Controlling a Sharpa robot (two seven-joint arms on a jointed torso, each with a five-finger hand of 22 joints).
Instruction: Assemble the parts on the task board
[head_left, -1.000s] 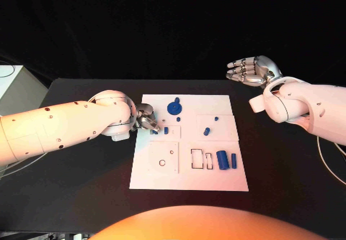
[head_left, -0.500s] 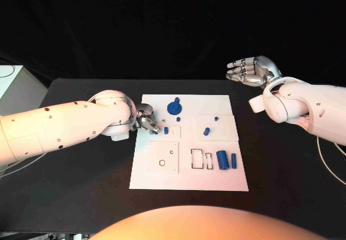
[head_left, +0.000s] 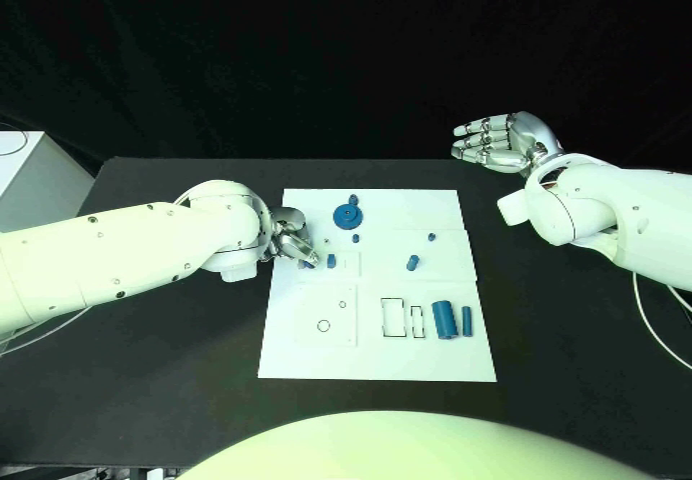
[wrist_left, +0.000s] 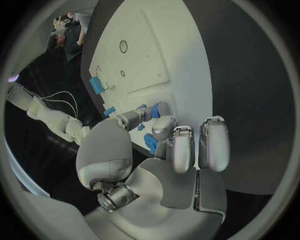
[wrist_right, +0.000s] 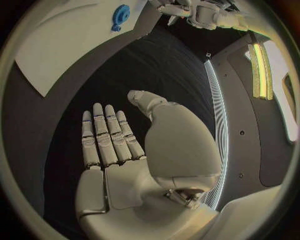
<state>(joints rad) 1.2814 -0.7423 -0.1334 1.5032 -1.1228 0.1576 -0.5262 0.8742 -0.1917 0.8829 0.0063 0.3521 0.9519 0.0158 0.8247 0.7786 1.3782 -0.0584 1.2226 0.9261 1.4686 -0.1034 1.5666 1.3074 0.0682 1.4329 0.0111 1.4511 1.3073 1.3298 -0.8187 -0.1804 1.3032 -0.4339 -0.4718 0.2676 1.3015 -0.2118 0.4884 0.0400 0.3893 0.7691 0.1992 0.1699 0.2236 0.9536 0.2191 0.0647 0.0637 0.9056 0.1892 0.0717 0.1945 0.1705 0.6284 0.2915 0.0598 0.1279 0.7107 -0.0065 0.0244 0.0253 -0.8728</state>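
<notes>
Nothing has moved: left robot hand still grasps a small blue part at the task board edge, right robot hand released above the bench.

A robotics lab or test bench, by its looks. A black table stands against a dark backdrop and bears a white task board with cut-out slots and small blue parts. A pale cabinet stands at the far left, with cables trailing beside the table.
</notes>
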